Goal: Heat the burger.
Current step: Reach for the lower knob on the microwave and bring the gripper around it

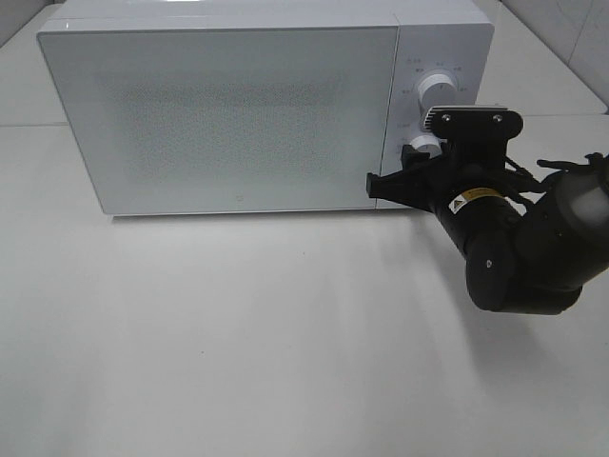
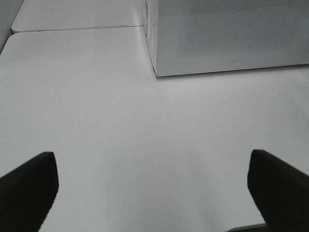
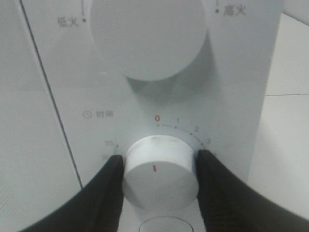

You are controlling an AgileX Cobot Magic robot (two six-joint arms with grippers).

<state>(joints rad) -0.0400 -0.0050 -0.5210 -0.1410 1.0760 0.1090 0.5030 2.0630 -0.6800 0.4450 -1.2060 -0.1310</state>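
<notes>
**Surface and room.** A matte white worktop (image 1: 238, 333) carries the white box-shaped microwave oven (image 1: 228, 105). Thin seams cross the worktop beside the oven on both sides and divide it into adjoining panels. Behind the oven, on its control-panel side, pale wall tiles (image 1: 571, 38) are visible. The worktop in front of the oven shows soft grey shadows.

**Oven.** The door is shut. Its dotted grey screen does not reveal the interior.

**Burger.** The burger cannot be seen in any view, so its place cannot be told.

**Right gripper.** The right gripper (image 3: 160, 164) is at the oven's control panel. Its black jaws are clamped on the lower round white timer dial (image 3: 159, 171), one finger touching each side. The dial's red index line lies under the red 0 of the printed scale. The larger round white power dial (image 3: 147, 34) sits above it, untouched.

**Left gripper.** The left gripper (image 2: 152, 162) hangs over bare worktop in front of the oven's door-side front corner. Its jaws stand wide apart and hold nothing.
</notes>
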